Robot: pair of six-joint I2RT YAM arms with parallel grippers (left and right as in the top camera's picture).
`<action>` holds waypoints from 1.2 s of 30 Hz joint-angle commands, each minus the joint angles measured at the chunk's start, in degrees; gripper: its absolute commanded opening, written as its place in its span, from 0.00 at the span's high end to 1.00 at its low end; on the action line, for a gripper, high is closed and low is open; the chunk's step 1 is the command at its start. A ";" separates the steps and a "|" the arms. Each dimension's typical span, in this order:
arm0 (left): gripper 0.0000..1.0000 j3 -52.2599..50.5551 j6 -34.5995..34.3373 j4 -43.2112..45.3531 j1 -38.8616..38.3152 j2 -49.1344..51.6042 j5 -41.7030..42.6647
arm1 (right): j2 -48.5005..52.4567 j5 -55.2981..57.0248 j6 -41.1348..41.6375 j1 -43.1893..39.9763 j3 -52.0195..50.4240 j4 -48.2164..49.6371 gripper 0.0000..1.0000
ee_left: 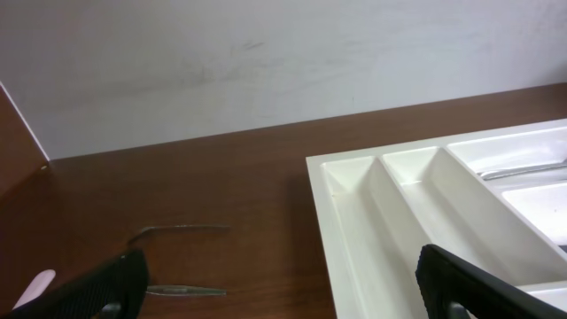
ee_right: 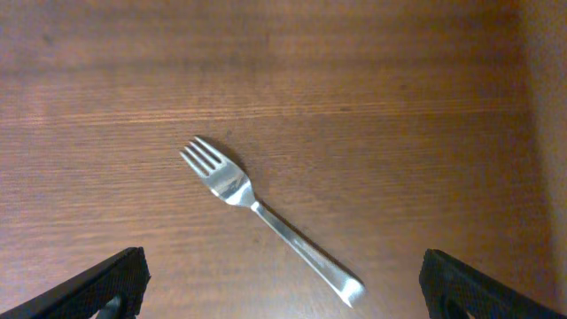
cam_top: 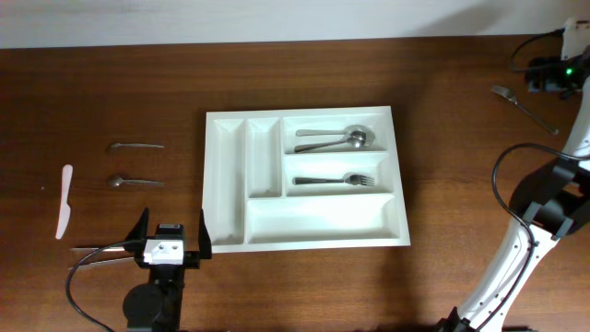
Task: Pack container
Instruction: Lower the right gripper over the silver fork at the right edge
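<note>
Overhead: container [cam_top: 323,221] at table centre, with spoons [cam_top: 336,140] and a fork [cam_top: 336,180] in two of its wide compartments. The left gripper [cam_top: 172,231] sits just off the container's near-left corner, fingers spread wide, holding nothing. The right arm [cam_top: 516,249] reaches well right of the container; its fingers cannot be made out here.

Left wrist: fingertips cut off at the lower edge, with the container's narrow compartments visible between them.

Right wrist: right gripper [ee_right: 283,288] wide, empty, above a loose fork [ee_right: 266,217]. Only the fingertips show, in the lower corners.
</note>
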 commanded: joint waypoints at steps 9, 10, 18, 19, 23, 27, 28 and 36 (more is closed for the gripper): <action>0.01 -0.13 0.70 -0.13 0.31 -0.07 -0.42 | 3.48 -1.60 0.35 0.26 -0.24 5.60 0.01; 0.01 -0.13 0.70 -0.11 0.31 -0.07 -0.42 | 3.80 -1.66 0.37 0.22 -0.24 5.75 0.01; 0.01 -0.13 0.70 -0.13 0.31 -0.07 -0.42 | 7.06 -1.64 0.37 0.20 -0.26 5.84 0.01; 0.01 -0.13 0.70 -0.11 0.31 -0.07 -0.42 | 7.28 -1.60 0.33 0.07 -0.26 5.95 0.01; 0.01 -0.13 0.70 -0.11 0.31 -0.07 -0.42 | 8.09 -1.62 0.20 -0.35 -0.26 6.01 0.01; 0.01 -0.13 0.70 -0.13 0.31 -0.07 -0.42 | 8.87 -1.62 0.20 -0.63 -0.26 5.90 0.01; 0.01 -0.13 0.70 -0.11 0.31 -0.07 -0.42 | 9.07 -1.64 0.20 -0.66 -0.26 5.90 0.01; 0.01 -0.13 0.70 -0.11 0.31 -0.07 -0.42 | 9.49 -2.34 0.20 -0.66 -0.26 5.97 0.01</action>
